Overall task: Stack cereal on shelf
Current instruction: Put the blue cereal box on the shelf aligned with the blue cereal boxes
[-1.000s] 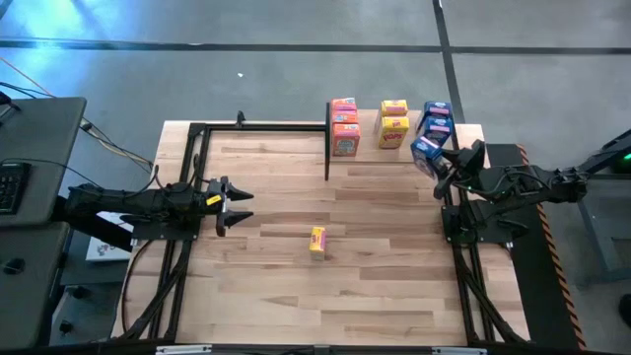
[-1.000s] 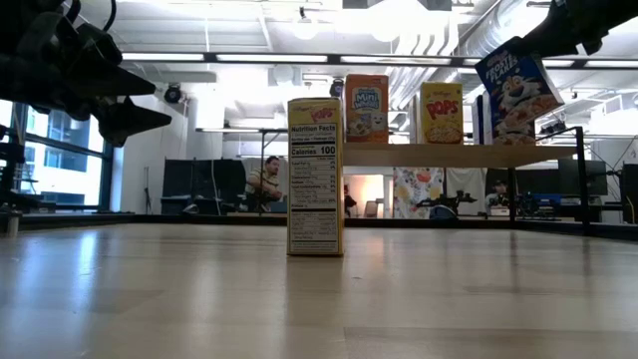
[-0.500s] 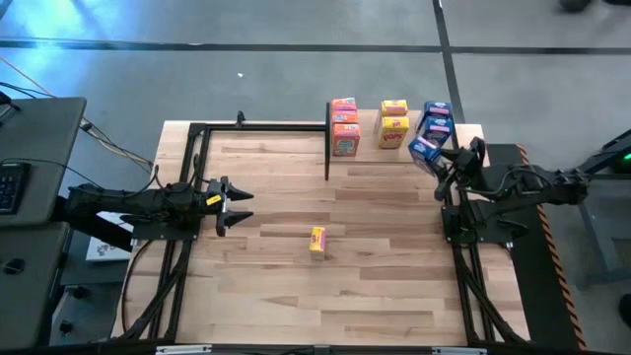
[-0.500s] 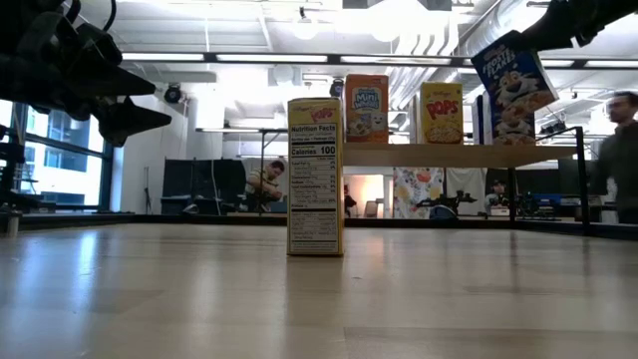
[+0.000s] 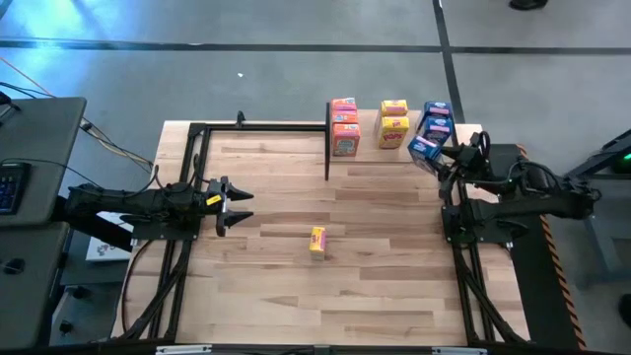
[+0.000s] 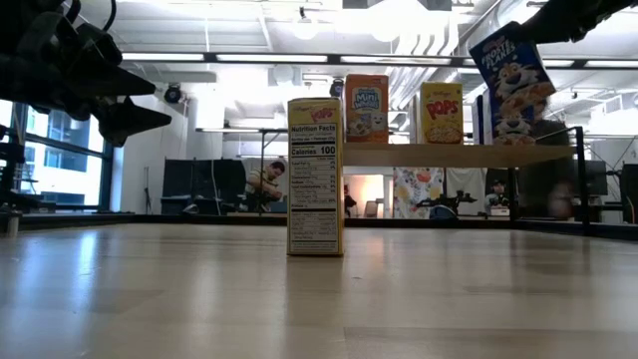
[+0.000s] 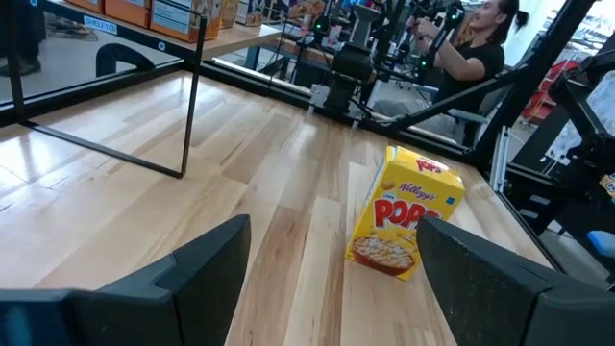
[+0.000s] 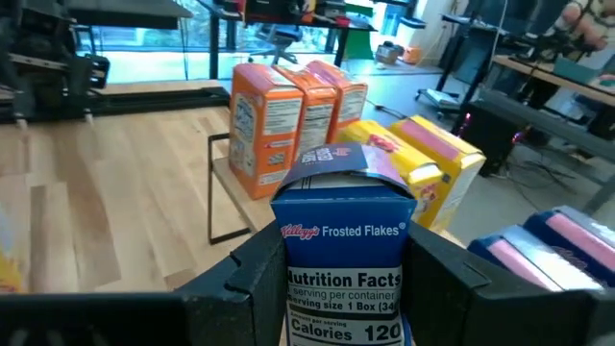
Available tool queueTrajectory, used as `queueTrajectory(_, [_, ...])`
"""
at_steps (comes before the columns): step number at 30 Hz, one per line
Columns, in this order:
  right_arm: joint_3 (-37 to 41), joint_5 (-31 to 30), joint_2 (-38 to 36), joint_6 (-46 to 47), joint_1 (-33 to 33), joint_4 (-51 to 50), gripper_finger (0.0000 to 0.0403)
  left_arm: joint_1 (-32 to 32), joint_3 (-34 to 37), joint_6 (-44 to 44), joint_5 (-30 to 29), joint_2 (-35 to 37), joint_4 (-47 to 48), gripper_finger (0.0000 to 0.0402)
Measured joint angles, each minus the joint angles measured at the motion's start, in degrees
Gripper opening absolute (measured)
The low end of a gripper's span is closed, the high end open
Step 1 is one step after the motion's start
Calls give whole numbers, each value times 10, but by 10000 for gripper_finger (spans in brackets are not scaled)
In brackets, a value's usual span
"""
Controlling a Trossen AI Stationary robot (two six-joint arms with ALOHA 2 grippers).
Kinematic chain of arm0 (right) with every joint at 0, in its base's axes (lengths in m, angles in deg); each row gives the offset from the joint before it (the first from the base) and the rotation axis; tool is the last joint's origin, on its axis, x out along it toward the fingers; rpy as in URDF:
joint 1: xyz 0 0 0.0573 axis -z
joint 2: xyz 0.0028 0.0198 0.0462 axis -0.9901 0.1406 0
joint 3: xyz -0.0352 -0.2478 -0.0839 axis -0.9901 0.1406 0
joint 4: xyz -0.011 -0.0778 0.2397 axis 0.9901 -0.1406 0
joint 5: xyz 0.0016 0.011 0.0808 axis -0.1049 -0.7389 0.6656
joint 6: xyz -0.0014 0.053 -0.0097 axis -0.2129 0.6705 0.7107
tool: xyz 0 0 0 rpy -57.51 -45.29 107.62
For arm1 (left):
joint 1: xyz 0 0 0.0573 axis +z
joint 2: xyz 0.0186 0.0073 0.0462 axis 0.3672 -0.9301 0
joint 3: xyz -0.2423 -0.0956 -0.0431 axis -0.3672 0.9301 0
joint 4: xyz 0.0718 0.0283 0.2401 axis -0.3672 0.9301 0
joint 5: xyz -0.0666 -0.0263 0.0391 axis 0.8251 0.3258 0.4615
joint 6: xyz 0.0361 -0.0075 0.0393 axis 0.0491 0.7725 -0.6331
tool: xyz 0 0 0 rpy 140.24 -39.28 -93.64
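Your right end effector (image 5: 441, 158) is clamped on a blue Frosted Flakes box (image 5: 425, 149), holding it tilted in the air at the near right corner of the shelf (image 6: 449, 156), just beside the two blue boxes (image 5: 437, 116) already there. Three orange Mini-Wheats boxes (image 5: 344, 126) and two yellow Pops boxes (image 5: 393, 123) also sit on the shelf. One more yellow Pops box (image 5: 316, 242) stands upright mid-bench (image 5: 296, 286). Your left end effector (image 5: 240, 205) waits near the left edge, fingers apart, pointing toward that box.
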Motion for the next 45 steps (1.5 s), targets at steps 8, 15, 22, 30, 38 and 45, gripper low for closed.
queueTrajectory(8, [0,27,0,18,45,-14,156,0,0,0,0,0,0,289])
queueTrajectory(15, [46,23,4,16,64,26,156,0,0,0,0,0,0,289])
queueTrajectory(22, [74,11,3,16,84,69,156,0,0,0,0,0,0,289])
queueTrajectory(30, [105,14,3,27,99,102,156,0,0,0,0,0,0,289])
queueTrajectory(38, [97,-5,3,19,101,101,156,0,0,0,0,0,0,289])
queueTrajectory(45, [97,-16,4,24,101,101,156,0,0,0,0,0,0,289])
